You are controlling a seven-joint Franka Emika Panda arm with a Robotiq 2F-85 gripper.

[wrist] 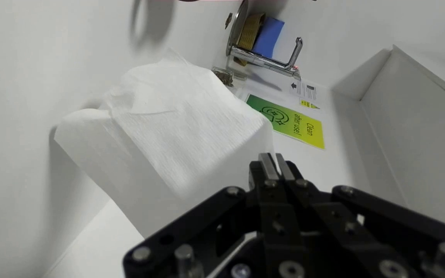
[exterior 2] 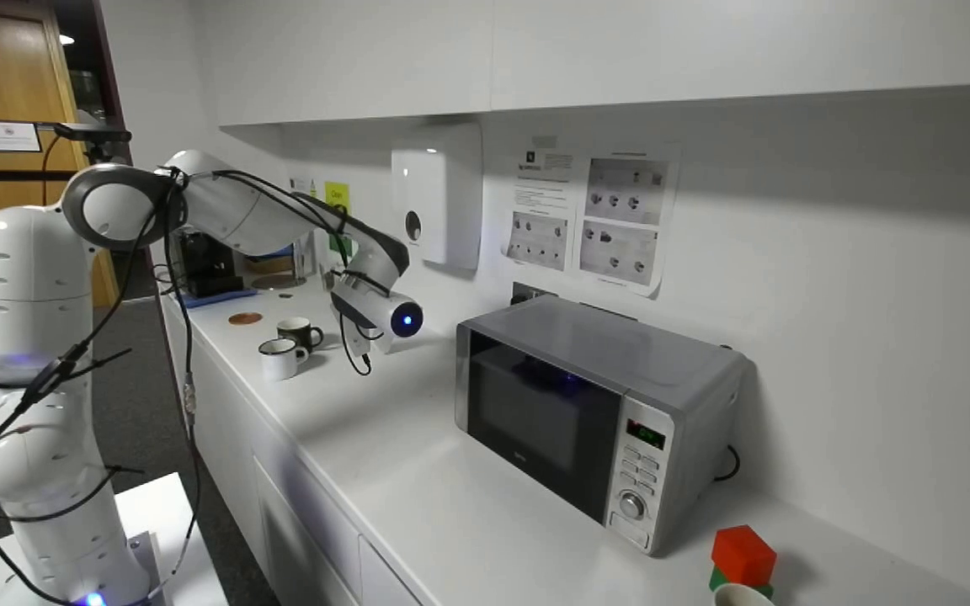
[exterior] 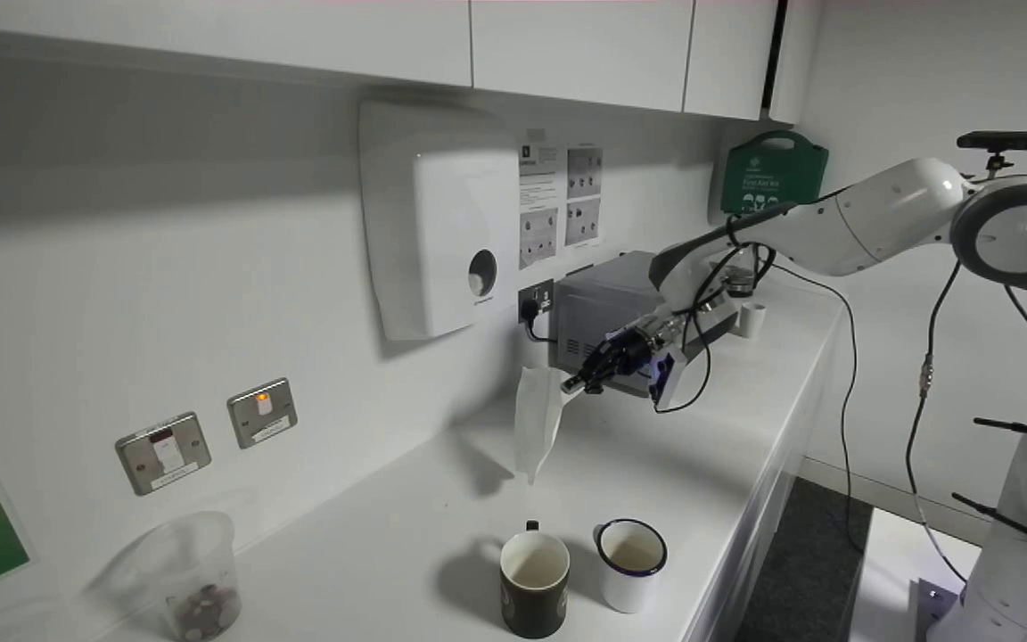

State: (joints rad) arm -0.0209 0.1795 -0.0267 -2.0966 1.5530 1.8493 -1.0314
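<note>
- In an exterior view, farthest left and well below the dispenser (exterior: 447, 223), a clear tub (exterior: 197, 580) stands on the table (exterior: 371, 553). It is well apart from my load, so I'd give it little thought.
- Well below the dispenser and slightly right: a dark mug (exterior: 534, 584), upright. I'd carry high over its rim, as a loose tail could drape in.
- Just under the dispenser's level, a little right: the paper sheet (exterior: 538, 423), creased, hanging above the table. I cannot tell whether its lowest tip touches.
- At that sheet's top corner, right of the dispenser: the pincer (exterior: 572, 386), jaws pressed together with almost no gap, gripping only a thin corner. I'd move slowly and smoothly; so small a pinch may let the paper swing, slip or tear.
- Lower than the dispenser, to its right: the microwave (exterior: 603, 299). I'd leave its side some room.
- Rightmost, far below the dispenser: a white mug (exterior: 631, 571), upright; the same care about rims applies.
</note>
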